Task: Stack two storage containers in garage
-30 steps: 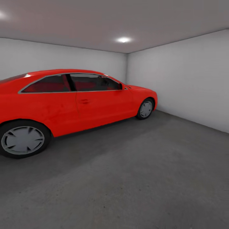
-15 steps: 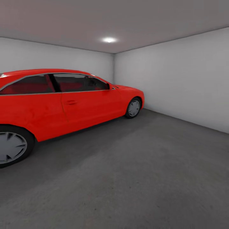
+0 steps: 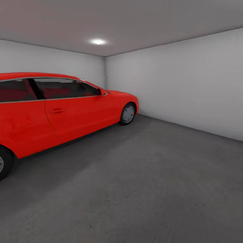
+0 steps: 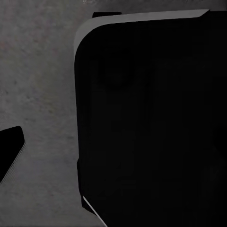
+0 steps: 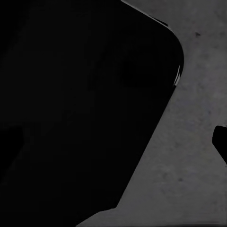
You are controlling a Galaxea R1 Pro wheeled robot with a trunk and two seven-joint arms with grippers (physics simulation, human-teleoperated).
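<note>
Garage: red car (image 3: 60, 111) beside bare concrete floor (image 3: 152, 189). No bins visible; expect light, stiff plastic, so you grab the rims. Pincer states: can't tell.

You faced the garage's dark grey, speckled concrete floor (image 3: 162, 189), which lay bare and level between plain white-grey walls.

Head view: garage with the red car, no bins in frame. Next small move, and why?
Probably tilt the head down, or keep turning the base, to find a container or a drop spot. The head view holds the red car, white walls and bare concrete floor; both wrist views give dark robot bodywork over that floor. Gripper states cannot be read.
</note>
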